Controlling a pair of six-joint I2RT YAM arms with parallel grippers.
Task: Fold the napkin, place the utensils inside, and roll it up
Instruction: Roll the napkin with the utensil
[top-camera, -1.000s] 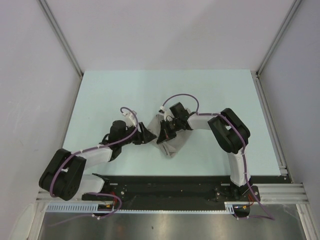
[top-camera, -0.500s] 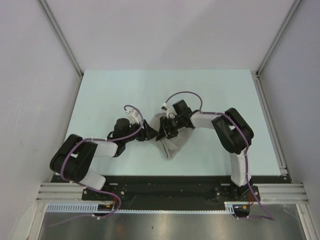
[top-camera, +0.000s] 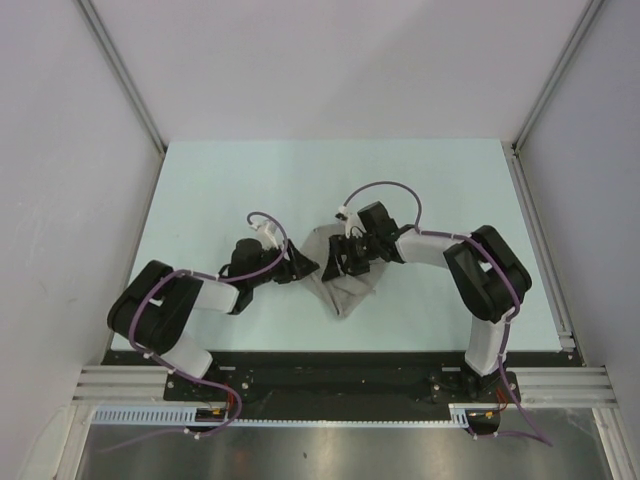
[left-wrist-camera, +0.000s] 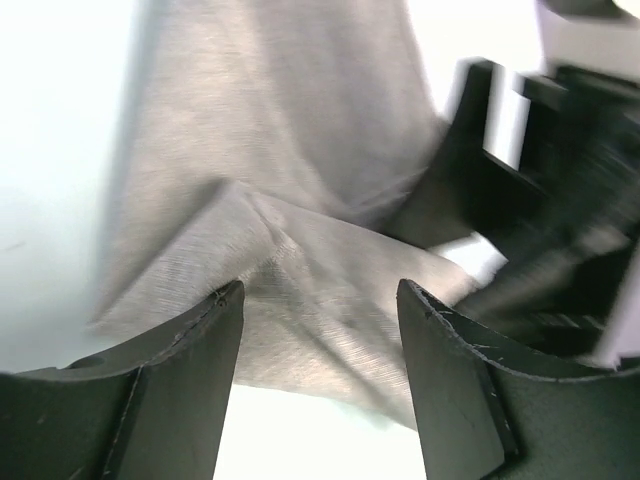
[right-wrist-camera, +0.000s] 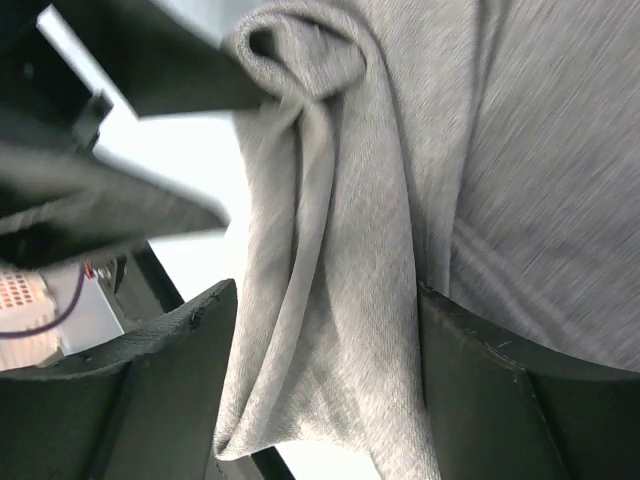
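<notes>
The fold looks to be the step in hand; the napkin (top-camera: 340, 285) lies on the pale green table (top-camera: 250, 180) as a slack, roughly triangular heap, neither a flat square nor a clean fold, with its narrow tip toward the arm bases; no utensils show in any view, so placing and rolling seem a good way off. The left gripper (top-camera: 303, 265) is low at the napkin's left edge, its jaws standing wide with cloth under and beyond them and nothing pinched; the right gripper (top-camera: 337, 262) sits over the napkin's far middle, jaws likewise wide apart and gripping nothing, a thick fold running between them in the right wrist view. The two grippers are just beside each other above the cloth. The cloth is soft, matte, light-grey, with a fine knit-like grain; it bunches into rounded ridges and one curled lip near the left gripper, and a raised crease crosses it in the left wrist view. The gripper fingers are hard, black and broad, with scuffed edges. My judgement is that the next move calls for finding one single layer at a corner or edge, not a bunched ridge, pinching it cleanly, and drawing it out flat so that a true fold can be laid; limp fabric like this will likely drag and double over if seized by the heap.
</notes>
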